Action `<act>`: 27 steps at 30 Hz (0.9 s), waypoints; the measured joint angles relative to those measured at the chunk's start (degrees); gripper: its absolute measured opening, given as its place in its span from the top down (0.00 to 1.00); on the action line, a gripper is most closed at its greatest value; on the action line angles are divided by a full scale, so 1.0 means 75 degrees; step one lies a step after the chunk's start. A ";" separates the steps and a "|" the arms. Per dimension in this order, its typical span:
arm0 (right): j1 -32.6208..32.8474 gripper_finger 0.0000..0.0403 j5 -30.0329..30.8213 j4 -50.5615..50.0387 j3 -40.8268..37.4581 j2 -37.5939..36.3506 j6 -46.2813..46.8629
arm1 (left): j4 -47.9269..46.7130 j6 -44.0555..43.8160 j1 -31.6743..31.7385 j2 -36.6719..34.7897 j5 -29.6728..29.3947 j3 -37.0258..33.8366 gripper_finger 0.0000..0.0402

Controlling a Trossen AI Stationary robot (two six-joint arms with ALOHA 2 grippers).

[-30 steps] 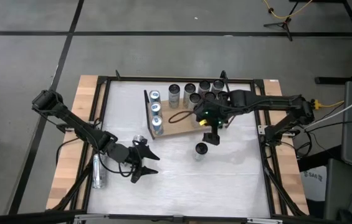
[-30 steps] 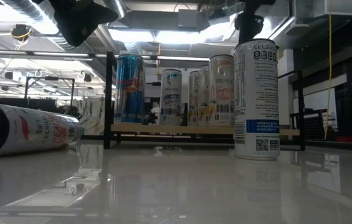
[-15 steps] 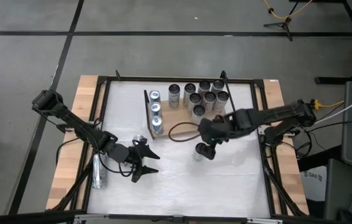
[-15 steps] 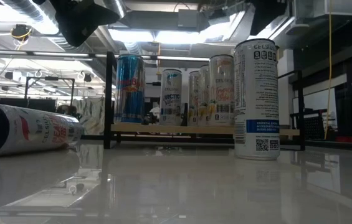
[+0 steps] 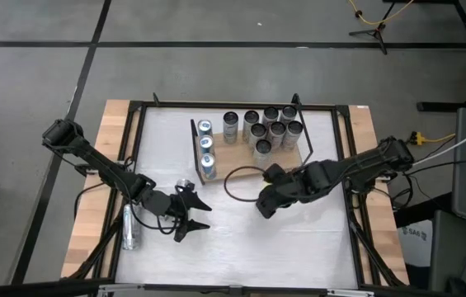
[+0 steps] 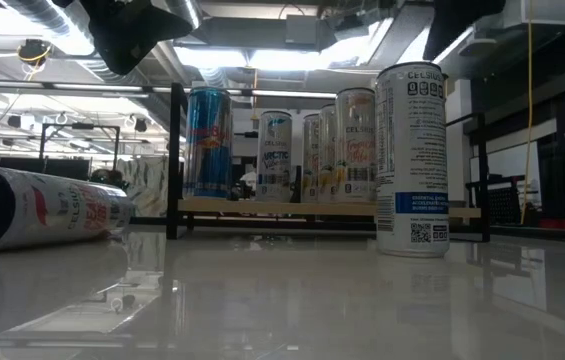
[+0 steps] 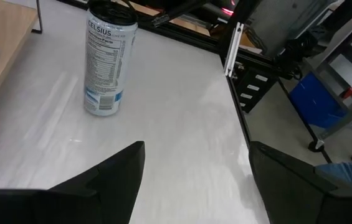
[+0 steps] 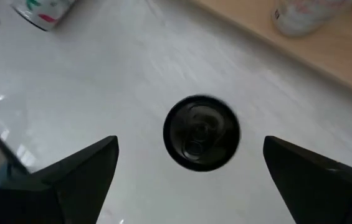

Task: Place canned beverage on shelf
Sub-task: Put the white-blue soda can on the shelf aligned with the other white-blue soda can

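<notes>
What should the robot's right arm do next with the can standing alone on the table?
Probably lower straight down. The right gripper hangs right over the can, its fingers spread open on either side and not touching it. The can stands upright on the table, off the shelf.

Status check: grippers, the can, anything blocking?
Right gripper open, above the upright can on the table. Left gripper open, waiting, empty. Shelf has bare board; nothing blocking.
</notes>
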 joint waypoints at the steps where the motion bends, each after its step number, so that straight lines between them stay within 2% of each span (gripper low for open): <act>1: 0.0000 0.02 0.0018 0.0003 0.0000 0.0089 0.0064 | -0.0015 0.0000 0.0001 0.0000 0.0000 0.0002 0.30; 11: -0.0009 0.02 0.0252 0.0154 0.0000 0.0830 0.0190 | -0.0055 0.0050 0.0002 0.0000 0.0003 0.0002 0.30; 27: -0.0012 0.02 0.0310 -0.0123 0.0000 0.1337 -0.0043 | -0.0048 0.0058 0.0000 0.0003 0.0006 0.0002 0.30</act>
